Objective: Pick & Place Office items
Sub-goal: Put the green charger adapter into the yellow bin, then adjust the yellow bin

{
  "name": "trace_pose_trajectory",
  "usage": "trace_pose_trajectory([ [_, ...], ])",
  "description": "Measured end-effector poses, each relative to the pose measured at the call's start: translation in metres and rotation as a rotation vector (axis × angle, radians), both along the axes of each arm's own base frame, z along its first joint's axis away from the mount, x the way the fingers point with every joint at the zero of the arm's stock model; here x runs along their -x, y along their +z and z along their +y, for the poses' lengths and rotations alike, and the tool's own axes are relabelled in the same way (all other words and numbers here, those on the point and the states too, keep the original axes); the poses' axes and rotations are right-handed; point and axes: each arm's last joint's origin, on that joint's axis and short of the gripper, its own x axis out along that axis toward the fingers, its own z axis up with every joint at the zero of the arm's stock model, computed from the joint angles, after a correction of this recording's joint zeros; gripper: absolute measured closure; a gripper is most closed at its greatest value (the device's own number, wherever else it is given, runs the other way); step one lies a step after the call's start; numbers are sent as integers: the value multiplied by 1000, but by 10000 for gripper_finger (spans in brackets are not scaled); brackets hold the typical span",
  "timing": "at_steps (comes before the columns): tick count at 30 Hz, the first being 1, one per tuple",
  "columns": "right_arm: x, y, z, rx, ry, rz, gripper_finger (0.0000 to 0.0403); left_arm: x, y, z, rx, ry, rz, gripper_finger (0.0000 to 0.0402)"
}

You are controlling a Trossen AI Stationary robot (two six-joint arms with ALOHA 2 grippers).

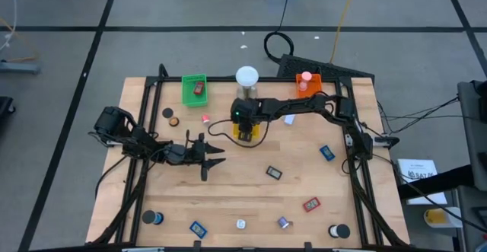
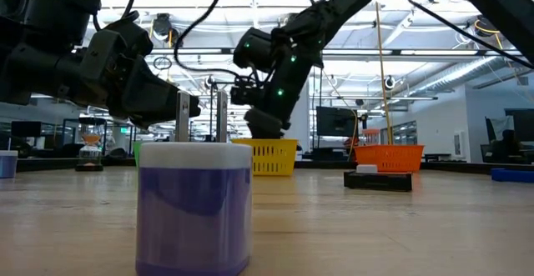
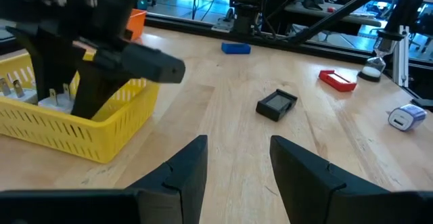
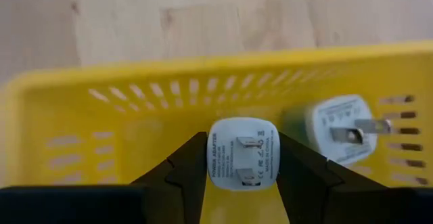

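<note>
My right gripper (image 4: pixel 242 176) reaches down into the yellow tray (image 1: pixel 248 135) at the table's middle, shut on a white power adapter (image 4: pixel 243 153). A second white adapter (image 4: pixel 342 130) lies in the tray beside it, prongs showing. My left gripper (image 3: pixel 237 163) stands open and level over bare table left of the tray, holding nothing. Loose office items lie on the table: a dark piece (image 3: pixel 276 105), a red piece (image 3: pixel 337 80), a blue piece (image 3: pixel 235 47) and a white-and-blue plug (image 3: pixel 406 117). My right gripper pinches the white adapter by its two opposite side faces (image 4: pixel 215 158) between its two fingers. The fingers slant down from above into the tray. The adapter's pronged face turns toward the wrist camera. Whether its underside rests on the tray floor I cannot tell.
A green tray (image 1: pixel 195 88), a white-domed cylinder (image 1: pixel 246 79) and an orange tray (image 1: pixel 307 83) stand along the far edge. More small items lie along the near edge, among them a black roll (image 1: pixel 340 231) and a blue roll (image 2: pixel 193 205). Bare wood lies between.
</note>
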Motion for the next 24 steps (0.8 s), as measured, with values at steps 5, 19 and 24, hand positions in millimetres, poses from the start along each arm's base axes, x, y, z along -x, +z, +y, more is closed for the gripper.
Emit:
trace_pose_trajectory([
  [5,-1,-1,0,8,-3,-11,239,0,0,0,0,0,0,241],
  [19,-4,3,-2,111,-33,-27,199,0,-1,0,1,0,6,241],
  [24,-4,3,-2,113,-31,-27,183,0,-1,0,1,0,7,241],
])
